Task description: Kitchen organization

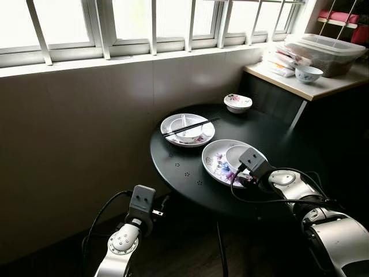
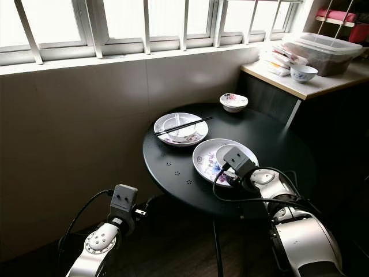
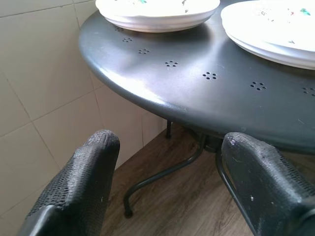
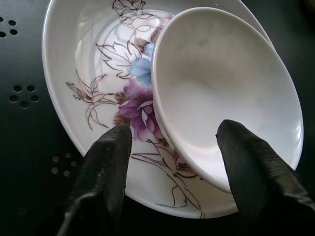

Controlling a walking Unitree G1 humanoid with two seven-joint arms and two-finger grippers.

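A floral plate [image 1: 216, 164] lies near the front of the round black table [image 1: 184, 167], and a small white bowl [image 4: 226, 93] rests tilted on it. My right gripper [image 4: 174, 135] hovers open just over the plate, its two fingers either side of the bowl's near rim, not touching it. Low at the left, below the table's edge, my left gripper [image 3: 170, 142] is open and holds nothing. Farther back stands a second plate [image 1: 172, 124] carrying a bowl [image 1: 193, 134], a spoon [image 1: 183, 120] and black chopsticks [image 1: 199, 124].
A small floral bowl [image 1: 237, 103] sits at the table's far edge. To the right, a counter [image 1: 314, 88] holds a patterned bowl [image 1: 308, 73] and a lidded plastic container [image 1: 326, 52]. A tiled wall under windows runs along the left. The table's legs [image 3: 162, 174] stand on wood flooring.
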